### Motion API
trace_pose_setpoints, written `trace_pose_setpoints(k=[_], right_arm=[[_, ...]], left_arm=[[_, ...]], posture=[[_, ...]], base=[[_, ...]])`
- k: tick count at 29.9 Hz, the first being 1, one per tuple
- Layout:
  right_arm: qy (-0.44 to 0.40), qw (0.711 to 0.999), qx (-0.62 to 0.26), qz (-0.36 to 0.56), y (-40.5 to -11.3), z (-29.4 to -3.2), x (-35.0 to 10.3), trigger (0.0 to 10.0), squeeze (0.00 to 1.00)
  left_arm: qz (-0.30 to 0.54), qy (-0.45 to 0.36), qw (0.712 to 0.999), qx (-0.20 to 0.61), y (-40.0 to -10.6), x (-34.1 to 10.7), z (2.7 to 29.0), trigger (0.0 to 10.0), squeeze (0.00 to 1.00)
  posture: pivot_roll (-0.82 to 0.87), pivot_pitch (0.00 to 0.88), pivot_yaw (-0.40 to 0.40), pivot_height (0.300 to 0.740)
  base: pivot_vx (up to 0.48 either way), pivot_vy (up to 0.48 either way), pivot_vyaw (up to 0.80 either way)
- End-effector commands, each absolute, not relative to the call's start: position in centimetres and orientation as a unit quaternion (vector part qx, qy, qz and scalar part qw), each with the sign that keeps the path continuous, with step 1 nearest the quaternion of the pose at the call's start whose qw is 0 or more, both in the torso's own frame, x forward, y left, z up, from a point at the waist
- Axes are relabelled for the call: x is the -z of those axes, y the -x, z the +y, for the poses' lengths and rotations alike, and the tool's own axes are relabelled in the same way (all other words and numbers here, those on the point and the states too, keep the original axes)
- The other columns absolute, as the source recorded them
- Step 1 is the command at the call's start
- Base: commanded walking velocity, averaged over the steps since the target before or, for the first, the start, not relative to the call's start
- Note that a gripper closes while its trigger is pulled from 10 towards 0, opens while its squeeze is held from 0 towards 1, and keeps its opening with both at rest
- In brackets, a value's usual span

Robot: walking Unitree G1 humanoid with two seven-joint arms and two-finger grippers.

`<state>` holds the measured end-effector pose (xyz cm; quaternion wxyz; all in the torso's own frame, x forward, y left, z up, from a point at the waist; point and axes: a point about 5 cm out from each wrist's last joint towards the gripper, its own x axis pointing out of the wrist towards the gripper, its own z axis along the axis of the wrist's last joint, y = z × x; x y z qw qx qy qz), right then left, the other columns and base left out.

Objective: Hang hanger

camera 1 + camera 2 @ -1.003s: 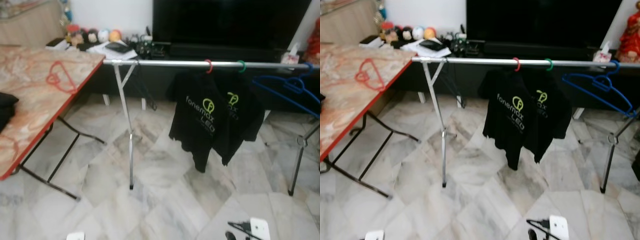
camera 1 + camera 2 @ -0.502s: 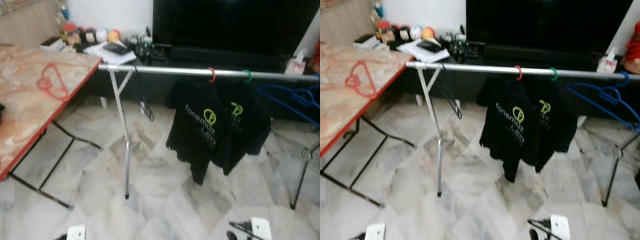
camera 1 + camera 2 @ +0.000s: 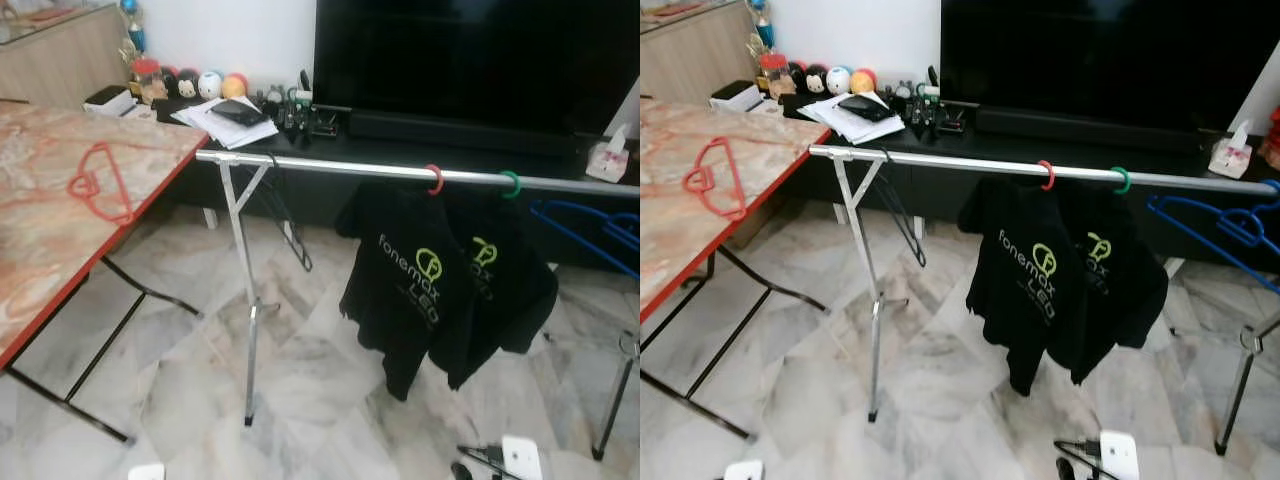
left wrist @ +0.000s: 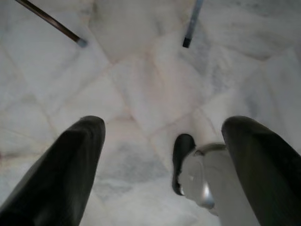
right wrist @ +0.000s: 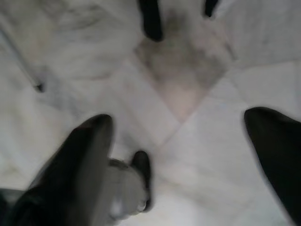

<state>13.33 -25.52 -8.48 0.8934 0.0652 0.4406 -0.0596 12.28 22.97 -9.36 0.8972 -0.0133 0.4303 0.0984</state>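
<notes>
A red hanger (image 3: 100, 185) lies flat on the marble-patterned table (image 3: 40, 250) at my left. Ahead stands a silver clothes rack; its rail (image 3: 330, 167) runs left to right. On the rail hang an empty black hanger (image 3: 288, 218), two black shirts (image 3: 420, 290) on a red and a green hanger, and a blue hanger (image 3: 590, 225) at the far right. My left gripper (image 4: 164, 123) hangs open over the floor, nothing between its fingers. My right gripper (image 5: 181, 117) hangs open the same way.
The rack's left leg (image 3: 250, 340) and the table's black legs (image 3: 100, 340) stand on the marble floor between me and the table. My own white right gripper with its cables (image 3: 520, 457) shows at the lower right. Behind the rack are a dark TV and a low console (image 3: 300, 110) holding papers and toys.
The camera has shifted: rack and shirts now sit lower and further right in the picture, the table edge nearer. Nothing in the scene itself has moved.
</notes>
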Motion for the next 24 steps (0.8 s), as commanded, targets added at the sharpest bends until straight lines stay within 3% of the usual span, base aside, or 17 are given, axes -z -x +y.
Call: trace_pose_setpoints(k=[1,6,16,20,24], right_arm=[[-0.071,0.9,0.063,0.426,-14.1,-25.5,8.2,10.0,0.0],[-0.074,0.904,0.066,0.416,-14.2,-25.5,8.1,10.0,0.0],[-0.076,0.94,0.058,0.329,-15.5,-25.4,6.9,10.0,0.0],[-0.088,0.953,0.065,0.282,-16.0,-25.4,6.3,10.0,0.0],[-0.097,0.962,0.076,0.244,-16.2,-25.5,5.7,10.0,0.0]], left_arm=[[0.447,0.017,0.888,-0.106,-10.4,9.7,23.7,10.0,0.0],[0.461,0.018,0.88,-0.111,-8.6,10.0,24.2,10.0,0.0],[0.474,0.023,0.873,-0.111,-6.9,10.5,23.3,10.0,0.0],[0.495,0.027,0.861,-0.111,-3.8,10.9,22.5,10.0,0.0],[0.497,0.028,0.86,-0.109,-3.3,11.0,22.2,10.0,0.0]], posture=[[0.01,0.0,-0.03,0.74],[0.01,0.0,-0.033,0.74],[0.01,0.0,-0.029,0.74],[0.0,0.0,-0.028,0.74],[0.0,0.0,-0.025,0.74]], base=[[0.251,0.0,0.0],[0.25,0.0,0.0],[0.249,0.0,0.0],[0.247,0.0,0.0],[0.248,0.0,0.0]])
